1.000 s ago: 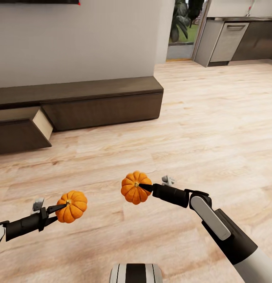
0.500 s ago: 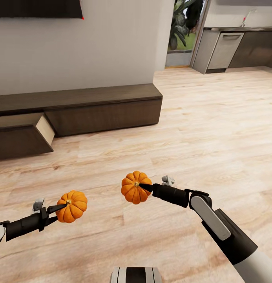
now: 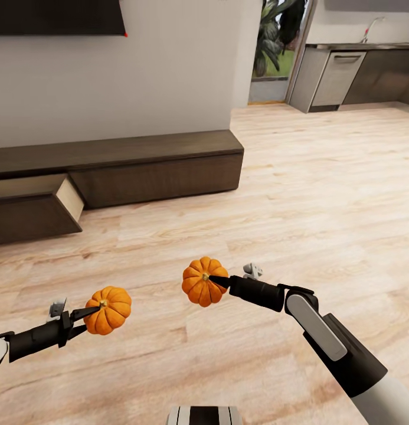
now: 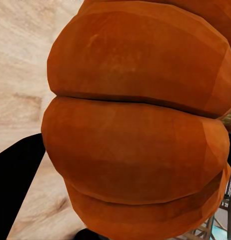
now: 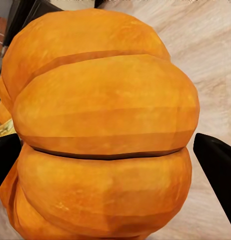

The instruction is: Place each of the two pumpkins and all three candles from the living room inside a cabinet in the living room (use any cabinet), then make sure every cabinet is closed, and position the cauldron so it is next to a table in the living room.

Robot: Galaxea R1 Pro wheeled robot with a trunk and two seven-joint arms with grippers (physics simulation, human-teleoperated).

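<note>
Two pumpkins are held above the wooden floor (image 3: 322, 195): the left pumpkin (image 3: 108, 310) is clamped in the left gripper (image 3: 92, 310), the right pumpkin (image 3: 204, 281) in the right gripper (image 3: 219, 281). Beyond them, against the wall, the cabinet (image 3: 151, 159) is seen with its left drawer (image 3: 33, 203) pulled out.

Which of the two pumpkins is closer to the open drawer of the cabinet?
The pumpkin in the left end effector; the open drawer is at the cabinet's left end. The other pumpkin, in the right end effector, is farther right.

No lettering, label, brand or number can be read anywhere; every surface shown is plain.
</note>
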